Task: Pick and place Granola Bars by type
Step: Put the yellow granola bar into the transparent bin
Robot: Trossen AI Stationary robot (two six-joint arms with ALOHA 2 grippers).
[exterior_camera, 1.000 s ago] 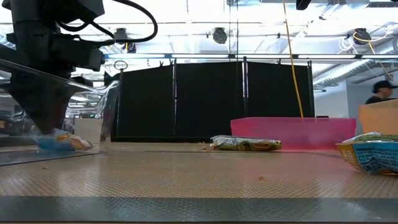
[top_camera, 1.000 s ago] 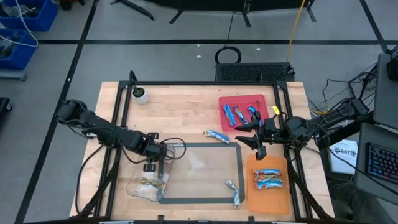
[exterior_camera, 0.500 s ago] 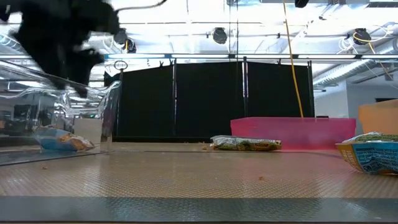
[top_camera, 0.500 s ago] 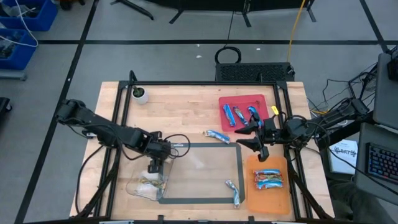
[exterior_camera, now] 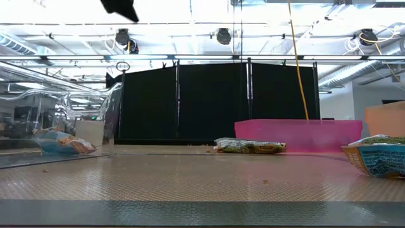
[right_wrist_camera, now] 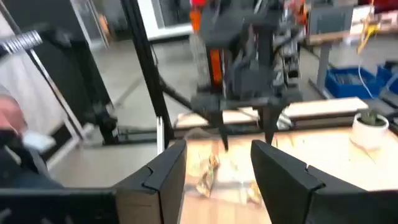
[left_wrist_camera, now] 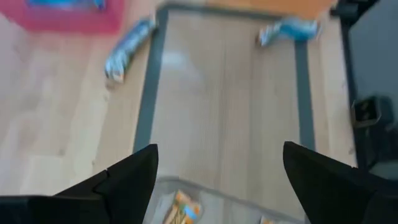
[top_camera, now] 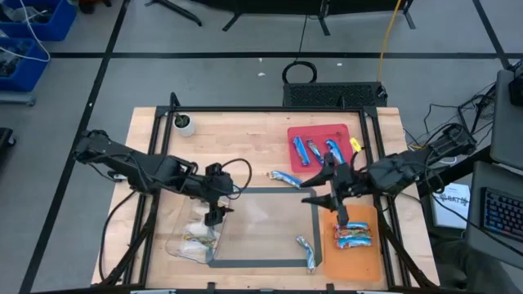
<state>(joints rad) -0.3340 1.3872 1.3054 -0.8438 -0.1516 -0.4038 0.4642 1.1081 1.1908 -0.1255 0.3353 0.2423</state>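
Tan-green Granola Bars (top_camera: 196, 239) lie in a clear bin (top_camera: 181, 245) at the table's near left. My left gripper (top_camera: 215, 216) hangs open above the bin's far right corner, holding nothing; its tip shows at the top of the low view (exterior_camera: 120, 7). Blue bars lie in the red tray (top_camera: 343, 131). Red-orange bars (top_camera: 353, 235) lie on the orange tray (top_camera: 364, 261). Two loose bars (top_camera: 284, 176) (top_camera: 306, 251) lie on the table. My right gripper (top_camera: 321, 196) stands open and holds nothing, between the trays at the taped rectangle's right side.
A small white pot with a plant (top_camera: 184, 124) stands at the far left. A grey taped rectangle (top_camera: 261, 191) marks the table's middle. The right wrist view looks across the table at my left arm (right_wrist_camera: 242, 93) above the bin's bars (right_wrist_camera: 208, 174).
My left gripper has let go of a bar in the clear bin, opened and risen almost out of the low view, drifting a little toward the right. The bar stays lying in the bin. My right gripper has swung toward the table's near edge and middle, turning as it went.
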